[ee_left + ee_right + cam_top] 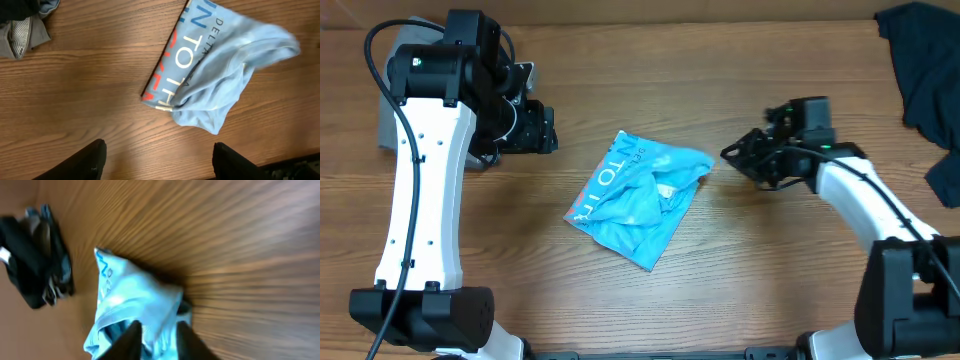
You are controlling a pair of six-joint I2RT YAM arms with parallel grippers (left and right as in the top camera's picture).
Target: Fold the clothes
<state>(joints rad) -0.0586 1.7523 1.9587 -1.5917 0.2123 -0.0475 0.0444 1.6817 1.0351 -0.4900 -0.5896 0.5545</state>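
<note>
Blue is the colour of the one T-shirt (640,200) here. It lies crumpled in the middle of the brown wood surface (800,290), with white and navy letters showing on its left side. I count two robot arms, one on the left (420,200) and one on the right (865,195). I count one dark garment (925,60) in the far right corner; it runs off the right edge of the overhead view. The left wrist view shows one small pile of clothes (20,25), black and grey with a bit of blue, well apart from the T-shirt.

The left jaws are wide open and hold nothing. Their two dark fingers (92,160) hang over bare wood, near the lettered edge of the T-shirt. The right jaws are just beside the right edge of the T-shirt. Their fingers (132,340) stand close together with blue cloth seen between them, but that view is blurred. They do not have hold of the cloth.

Bare wood lies all around the T-shirt. The widest open room is on the far side, beyond the T-shirt.
</note>
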